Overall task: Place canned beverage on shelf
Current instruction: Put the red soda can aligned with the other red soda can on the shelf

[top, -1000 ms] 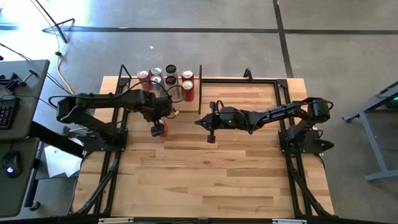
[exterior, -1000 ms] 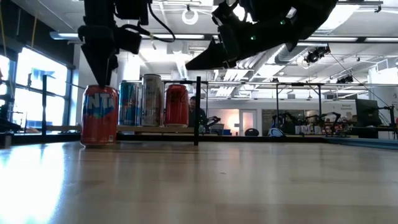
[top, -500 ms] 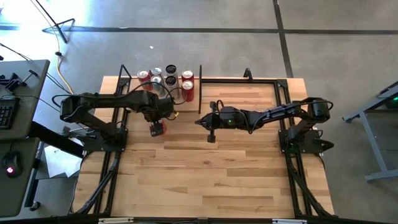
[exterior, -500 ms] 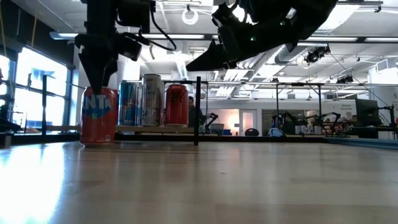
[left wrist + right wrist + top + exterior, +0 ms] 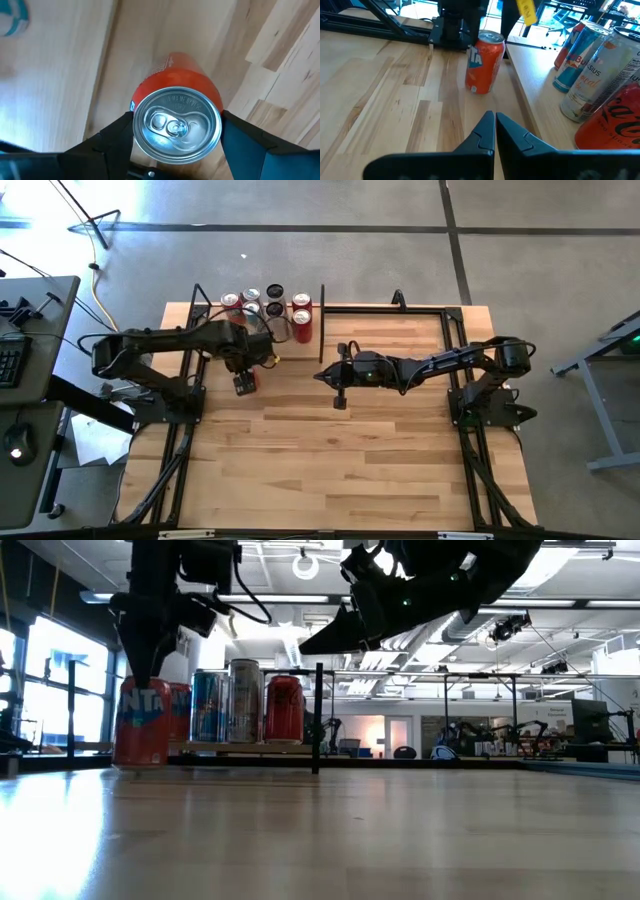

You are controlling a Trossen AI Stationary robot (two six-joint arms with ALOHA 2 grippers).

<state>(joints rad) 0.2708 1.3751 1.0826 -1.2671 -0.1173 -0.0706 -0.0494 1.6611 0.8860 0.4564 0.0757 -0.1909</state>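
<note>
An orange can (image 5: 142,725) with a silver top (image 5: 176,124) is in my left gripper (image 5: 243,380), just near of the shelf's left part; it also shows in the right wrist view (image 5: 484,62). The shelf (image 5: 536,75) is a pale board with black rod uprights (image 5: 322,308) at the table's far edge. Several cans (image 5: 272,308) stand on it, blue, silver and red. My right gripper (image 5: 495,120) is shut and empty, above the table's middle (image 5: 319,376), pointing toward the orange can. My left gripper pinches the orange can between its two fingers (image 5: 112,136), on opposite sides of the can's wall just below the top rim (image 5: 134,117). The fingers come from above, pointing down. The can sits a little tilted (image 5: 477,85); whether its bottom touches the table I cannot tell.
The slatted wooden tabletop (image 5: 330,460) stretches toward the near edge. A black frame rail (image 5: 385,308) runs along the far edge to the right of the shelf. A black upright (image 5: 318,718) marks the shelf's right end.
My left gripper has carried the orange can toward the table's left and far edge, closer to the shelf's left part. The can stood upright and now leans a little.
</note>
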